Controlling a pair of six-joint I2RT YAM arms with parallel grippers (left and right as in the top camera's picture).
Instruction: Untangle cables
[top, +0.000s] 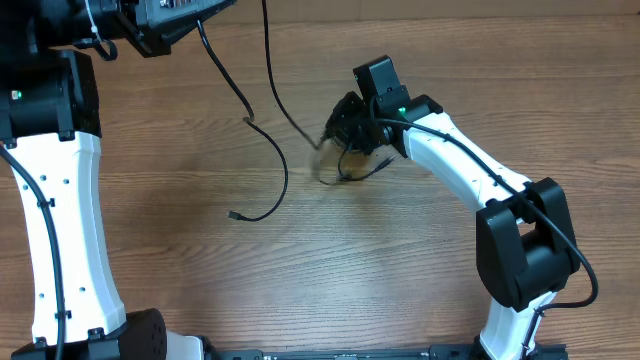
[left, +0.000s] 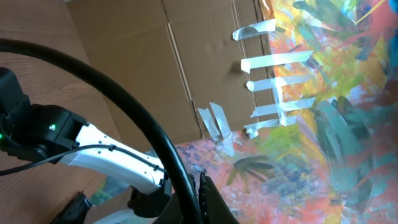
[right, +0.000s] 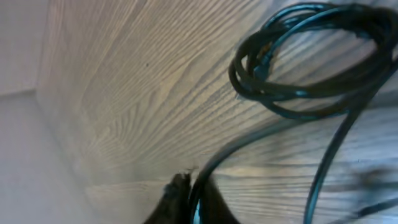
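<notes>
Over the knotted bundle (top: 346, 160) of cables near the middle of the wooden table (top: 400, 290), the right gripper (right: 189, 196) has its fingers pinched fully together on an outgoing strand (right: 249, 138) beside the coil, apparently to tug that loop out of the knot. Far up and left of the bundle, the left gripper (left: 199, 199) is likewise clamped tight on a loose strand (top: 282, 170), probably anchoring it while its plug end (top: 234, 214) lies left of the bundle.

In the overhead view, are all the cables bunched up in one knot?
No, one loose cable curves across the table left of the bundle by the right hand, ending in a small plug.
</notes>
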